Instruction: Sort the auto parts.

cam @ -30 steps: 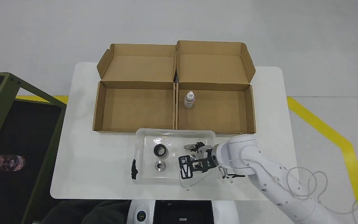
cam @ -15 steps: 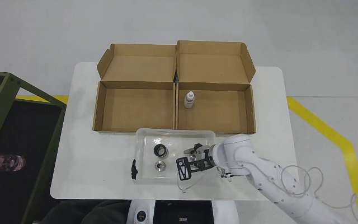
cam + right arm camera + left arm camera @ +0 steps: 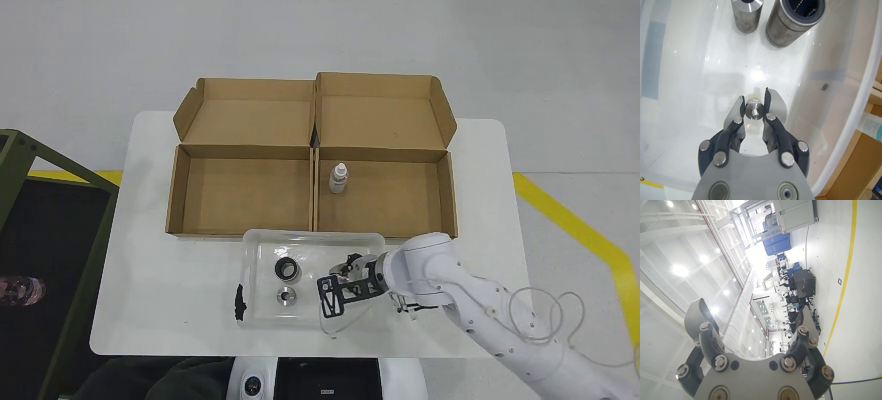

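My right gripper (image 3: pixel 754 96) is down inside the clear plastic bin (image 3: pixel 851 106) and shut on a small steel part with a stud (image 3: pixel 754 111), close to the bin floor. In the top view the right gripper (image 3: pixel 350 266) is in the bin's right half. A large steel cylinder with a black ring (image 3: pixel 287 268) (image 3: pixel 791 22) and a smaller steel cylinder (image 3: pixel 288 295) (image 3: pixel 746 15) stand in the bin's left half, well apart from the fingers. My left gripper (image 3: pixel 752 308) is open, holds nothing, and points out at the room.
Two open cardboard boxes stand behind the bin (image 3: pixel 262 243): the left box (image 3: pixel 240 195) is bare, and the right box (image 3: pixel 400 200) holds a small white bottle (image 3: pixel 340 178). A small black item (image 3: pixel 239 300) lies at the bin's left outer edge.
The right arm has shifted slightly over the bin's right half. The gripper stays at about the same spot in the bin.
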Robot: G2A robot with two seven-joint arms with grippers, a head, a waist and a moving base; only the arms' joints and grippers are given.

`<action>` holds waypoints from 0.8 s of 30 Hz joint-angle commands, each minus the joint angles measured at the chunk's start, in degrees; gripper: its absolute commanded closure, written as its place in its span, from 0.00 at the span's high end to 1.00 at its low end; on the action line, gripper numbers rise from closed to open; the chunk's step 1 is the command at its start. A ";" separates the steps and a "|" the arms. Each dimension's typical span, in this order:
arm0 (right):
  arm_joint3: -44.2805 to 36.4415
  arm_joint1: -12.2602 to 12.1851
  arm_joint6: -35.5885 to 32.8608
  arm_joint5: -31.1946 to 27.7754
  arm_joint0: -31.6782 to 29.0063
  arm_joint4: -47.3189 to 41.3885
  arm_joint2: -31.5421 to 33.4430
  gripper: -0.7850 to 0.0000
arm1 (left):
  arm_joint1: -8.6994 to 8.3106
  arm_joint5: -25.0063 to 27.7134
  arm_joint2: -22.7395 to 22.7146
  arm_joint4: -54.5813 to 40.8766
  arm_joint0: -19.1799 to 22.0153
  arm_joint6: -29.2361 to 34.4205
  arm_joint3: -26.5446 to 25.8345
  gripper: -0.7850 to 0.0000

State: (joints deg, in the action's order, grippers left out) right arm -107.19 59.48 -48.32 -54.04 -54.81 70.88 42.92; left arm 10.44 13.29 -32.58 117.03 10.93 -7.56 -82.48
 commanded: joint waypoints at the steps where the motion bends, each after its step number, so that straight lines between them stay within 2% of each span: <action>1: -0.38 0.00 2.26 0.35 0.05 -0.45 0.51 0.00 | 0.00 0.00 0.00 0.00 0.00 0.00 0.00 1.00; 12: -0.94 -0.09 19.73 4.76 -0.85 5.12 4.26 0.00 | 0.00 0.00 0.00 0.00 0.00 0.00 0.00 1.00; 24: -3.41 -0.93 32.32 7.98 -1.62 11.48 10.92 0.00 | 0.00 0.00 0.00 0.00 0.00 0.00 0.00 1.00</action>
State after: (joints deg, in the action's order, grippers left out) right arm -110.54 58.61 -16.69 -46.13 -56.49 82.14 53.28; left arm 10.44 13.29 -32.58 117.03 10.93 -7.56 -82.48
